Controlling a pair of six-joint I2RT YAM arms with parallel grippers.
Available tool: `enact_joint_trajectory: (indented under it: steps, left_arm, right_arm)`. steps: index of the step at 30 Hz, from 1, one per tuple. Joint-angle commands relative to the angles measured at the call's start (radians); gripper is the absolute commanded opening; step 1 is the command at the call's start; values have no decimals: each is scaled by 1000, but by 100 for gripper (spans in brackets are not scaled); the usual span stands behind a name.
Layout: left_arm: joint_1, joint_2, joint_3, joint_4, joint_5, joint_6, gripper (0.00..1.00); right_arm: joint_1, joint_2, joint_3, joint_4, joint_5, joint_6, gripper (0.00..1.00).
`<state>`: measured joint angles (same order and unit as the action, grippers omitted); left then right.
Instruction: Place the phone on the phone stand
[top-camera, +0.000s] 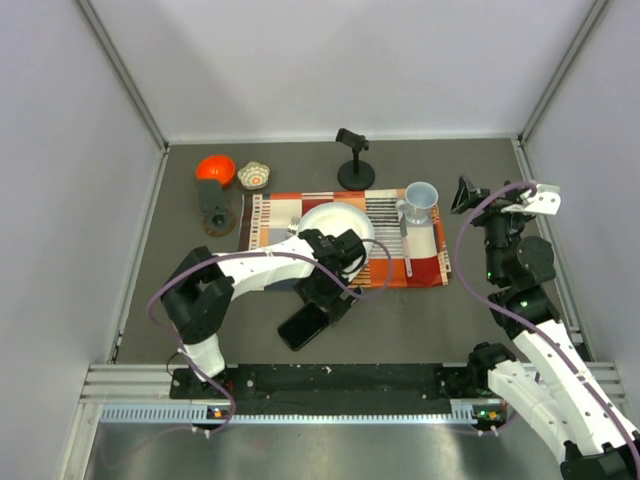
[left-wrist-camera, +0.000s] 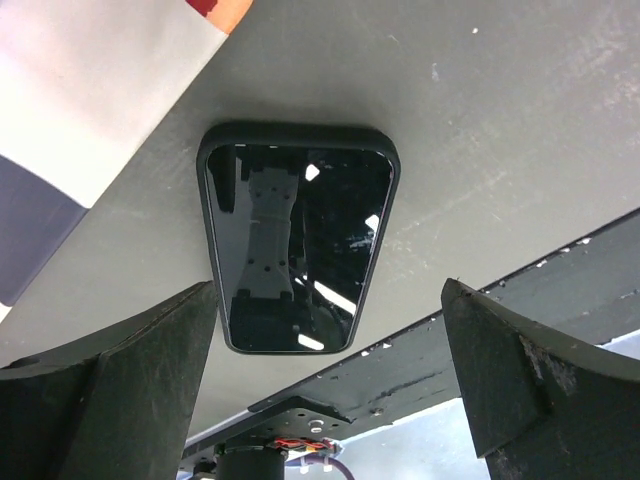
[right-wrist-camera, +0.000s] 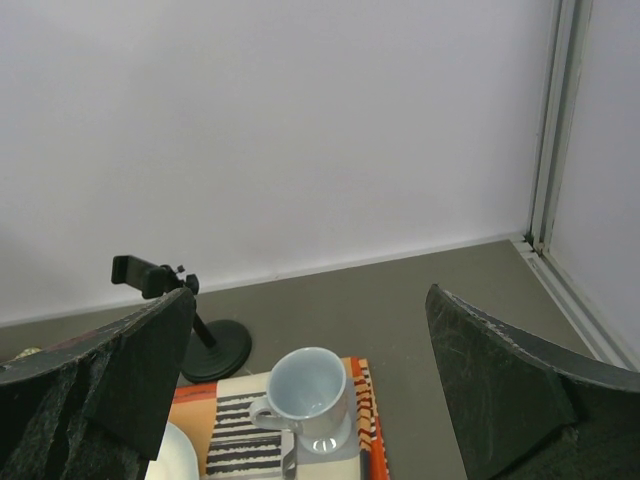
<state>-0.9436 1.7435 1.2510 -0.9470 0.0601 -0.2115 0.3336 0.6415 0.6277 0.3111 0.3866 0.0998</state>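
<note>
the table (top-camera: 450, 320) is being covered in part by a striped mat (top-camera: 425, 265), on which a white plate (top-camera: 335, 222) is being carried. the left gripper (left-wrist-camera: 328, 288) is being held low over the phone (left-wrist-camera: 295, 250), its jaws being held apart, one to each side, not clamped on it. the right gripper (right-wrist-camera: 308, 292) is being held up at the right, jaws apart, empty. the phone is being shown flat, screen up, on bare table just in front of the mat. the stand (top-camera: 213, 205) is being shown just behind the mat, well apart from the phone.
</note>
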Motion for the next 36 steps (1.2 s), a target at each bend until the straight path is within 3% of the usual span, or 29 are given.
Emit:
enact_joint_trajectory:
  steps: [1, 36]
  left_arm:
    - [-4, 54, 8, 11, -11, 23, 99]
    - [16, 183, 13, -18, -6, 178, 96]
  right_arm:
    - [16, -14, -5, 29, -11, 2, 99]
    - [15, -5, -16, 46, -11, -3, 99]
